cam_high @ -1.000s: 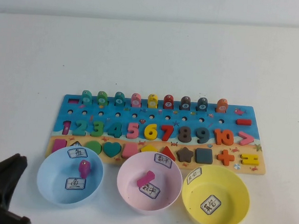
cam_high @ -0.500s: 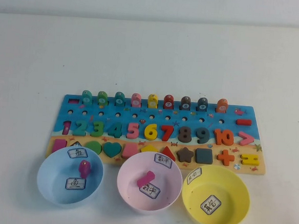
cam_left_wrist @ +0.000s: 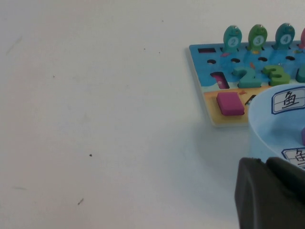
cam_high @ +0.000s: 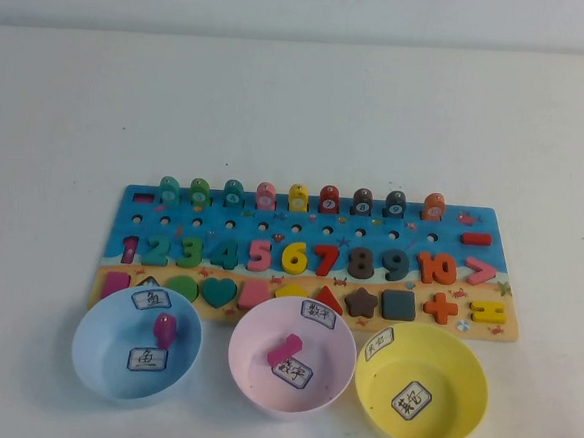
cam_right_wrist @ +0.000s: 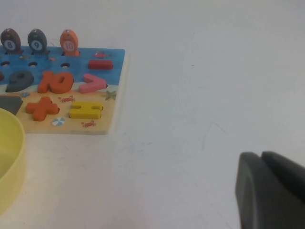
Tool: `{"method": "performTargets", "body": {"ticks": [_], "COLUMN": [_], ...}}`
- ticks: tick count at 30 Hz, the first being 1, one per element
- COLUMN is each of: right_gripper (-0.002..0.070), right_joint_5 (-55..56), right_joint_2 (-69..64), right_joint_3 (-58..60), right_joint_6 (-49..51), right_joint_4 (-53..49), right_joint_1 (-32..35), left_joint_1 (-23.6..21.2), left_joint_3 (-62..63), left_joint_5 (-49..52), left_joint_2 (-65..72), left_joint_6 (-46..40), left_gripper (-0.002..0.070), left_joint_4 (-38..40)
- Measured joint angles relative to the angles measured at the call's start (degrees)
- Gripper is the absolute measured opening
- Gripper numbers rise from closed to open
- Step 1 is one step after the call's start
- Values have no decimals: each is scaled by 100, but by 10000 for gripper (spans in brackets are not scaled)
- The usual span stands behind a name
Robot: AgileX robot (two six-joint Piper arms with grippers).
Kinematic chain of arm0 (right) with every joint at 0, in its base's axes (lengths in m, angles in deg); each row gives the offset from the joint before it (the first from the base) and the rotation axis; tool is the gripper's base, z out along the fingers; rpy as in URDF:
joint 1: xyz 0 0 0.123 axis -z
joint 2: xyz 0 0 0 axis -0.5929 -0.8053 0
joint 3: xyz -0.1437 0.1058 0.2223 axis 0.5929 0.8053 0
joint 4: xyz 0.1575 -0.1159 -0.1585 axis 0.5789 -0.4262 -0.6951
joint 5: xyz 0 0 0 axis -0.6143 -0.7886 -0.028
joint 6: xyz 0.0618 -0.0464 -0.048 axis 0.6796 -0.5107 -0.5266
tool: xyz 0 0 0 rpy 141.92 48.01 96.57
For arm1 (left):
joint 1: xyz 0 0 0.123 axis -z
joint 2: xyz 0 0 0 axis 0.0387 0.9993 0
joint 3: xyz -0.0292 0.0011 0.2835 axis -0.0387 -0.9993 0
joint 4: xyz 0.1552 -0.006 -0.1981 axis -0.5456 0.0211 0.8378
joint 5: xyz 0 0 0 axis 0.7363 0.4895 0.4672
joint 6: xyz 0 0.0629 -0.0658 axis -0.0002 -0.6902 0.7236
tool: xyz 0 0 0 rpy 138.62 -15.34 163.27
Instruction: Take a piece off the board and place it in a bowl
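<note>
High view, near edge of the white table (cam_high: 300, 109): three bowls sit in a row, the light blue bowl (cam_high: 97, 361) on the robot's left, a pink bowl (cam_high: 251, 377) in the middle, a yellow bowl (cam_high: 459, 411) on the right. The magenta peg (cam_high: 166, 330) stands inside the blue bowl between its two handwritten labels. A flat pink block (cam_high: 285, 348) lies in the pink bowl. Just behind the bowls lies the wooden board (cam_high: 309, 265), with shapes in its nearest row, numbers 2 to 10 above them, and a line of pegs along the far edge. Neither arm appears in this frame, apart from a dark sliver at the lower left corner.

The wrist cameras fill that gap. The left gripper (cam_left_wrist: 274, 195) hangs low over the table just beside the blue bowl's (cam_left_wrist: 271, 129) rim, near the board's (cam_left_wrist: 209, 102) left end, where a magenta square (cam_left_wrist: 230, 103) rests. Its two dark fingers (cam_left_wrist: 252, 191) lie pressed together, holding nothing. The right gripper (cam_right_wrist: 271, 191) hovers over bare table off the board's (cam_right_wrist: 112, 102) right end, with the yellow bowl's (cam_right_wrist: 9, 162) rim at the frame edge. Its fingers (cam_right_wrist: 252, 191) are likewise closed against each other and empty.
</note>
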Motion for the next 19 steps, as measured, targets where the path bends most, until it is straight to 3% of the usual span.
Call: {"method": "performTargets", "body": {"ticks": [19], "right_gripper": [-18], "right_joint_5": [0], "right_joint_2": [0], "right_joint_3": [0], "right_joint_6": [0], "right_joint_4": [0], "right_joint_1": [0], "left_joint_1": [0], "left_joint_3": [0], "left_joint_5": [63], "left_joint_2": [-3], "left_joint_6": [0], "left_gripper": [-4], "left_joint_4": [25]}}
